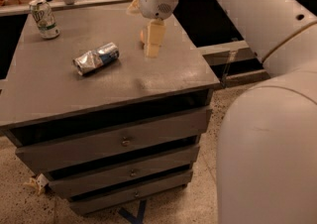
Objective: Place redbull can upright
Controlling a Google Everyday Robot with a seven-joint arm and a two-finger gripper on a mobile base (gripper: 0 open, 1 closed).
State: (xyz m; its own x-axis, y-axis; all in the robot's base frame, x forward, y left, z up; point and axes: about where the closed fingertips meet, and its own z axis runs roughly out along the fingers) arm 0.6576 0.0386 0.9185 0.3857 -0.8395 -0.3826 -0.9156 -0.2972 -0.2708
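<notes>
The redbull can [96,58] lies on its side on the grey cabinet top [59,84], left of centre, with its crumpled silver half to the left and its blue half to the right. My gripper [152,39] hangs over the right part of the top, well to the right of the can and apart from it. Its cream fingers point down and partly hide an orange fruit [143,35] behind them.
A white-and-green can [44,18] stands upright at the back left corner. The cabinet has three drawers [124,141] below. My large white arm [267,119] fills the right side. Speckled floor lies around the cabinet.
</notes>
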